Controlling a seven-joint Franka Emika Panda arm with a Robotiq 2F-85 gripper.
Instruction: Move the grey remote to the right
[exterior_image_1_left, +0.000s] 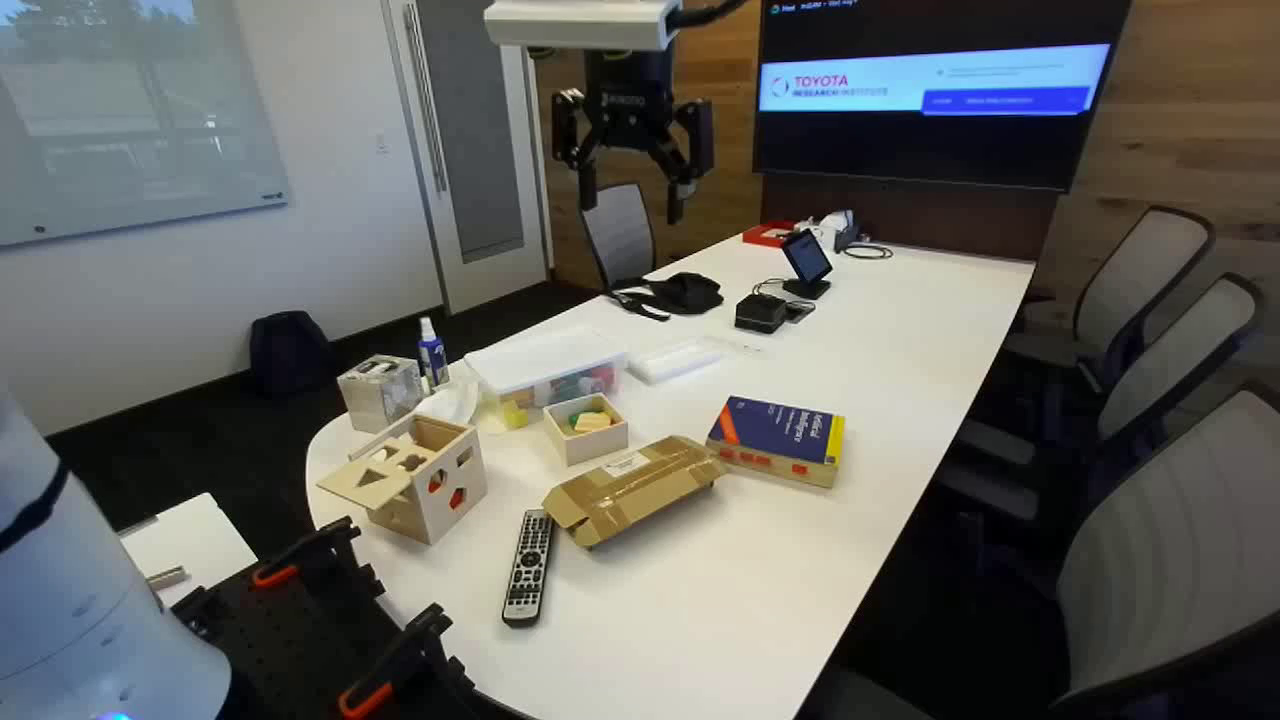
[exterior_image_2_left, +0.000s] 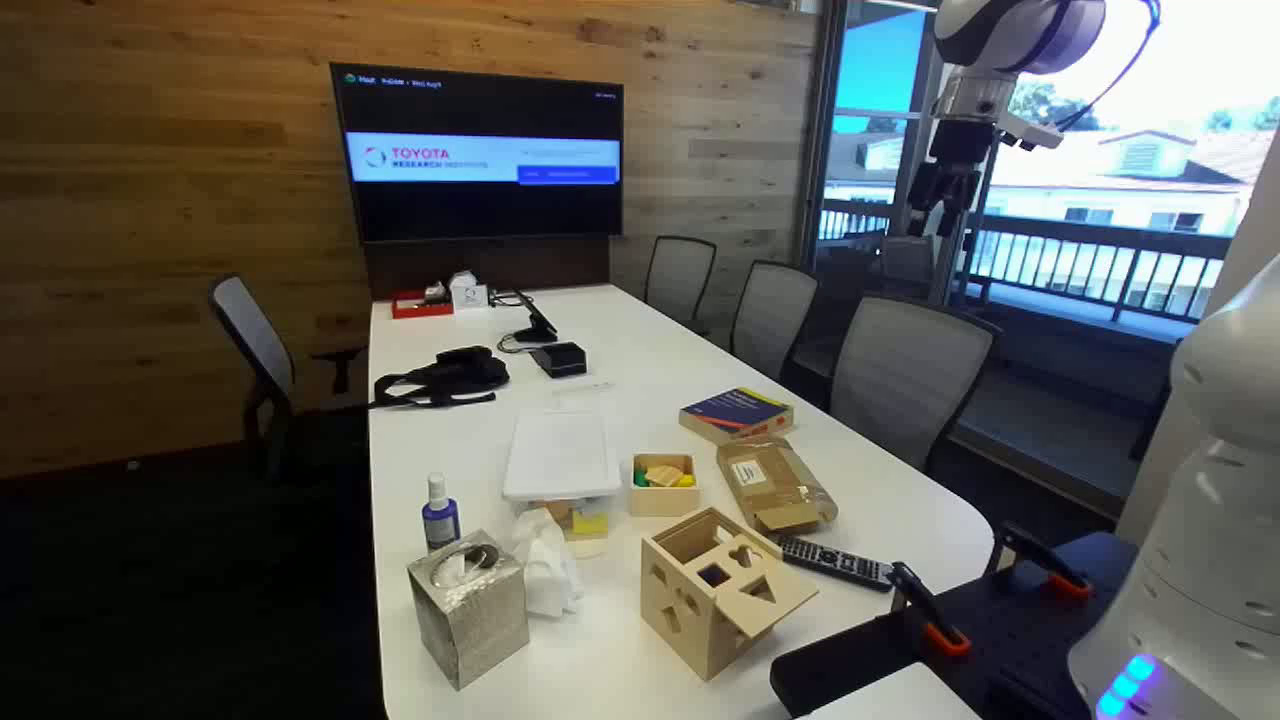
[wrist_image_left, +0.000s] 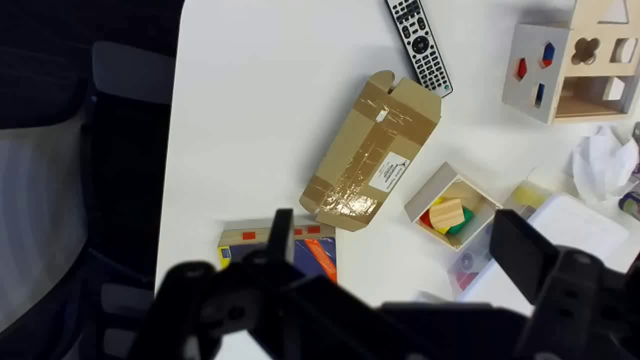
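Grey remote (exterior_image_1_left: 528, 567) on table (exterior_image_1_left: 720, 590), screen (exterior_image_1_left: 935, 95) reading TOYOTA

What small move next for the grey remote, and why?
Probably ease the open pincer across to above the grey remote: the wrist view shows the remote cut off at the top edge, away from the fingers, so descending now would likely miss.

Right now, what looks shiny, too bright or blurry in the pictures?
Wrist view: glare whitens the tape on the cardboard box; the near gripper is dark and blurry, the grey remote sharper. In an exterior view: the sky at far right looks bleached white.
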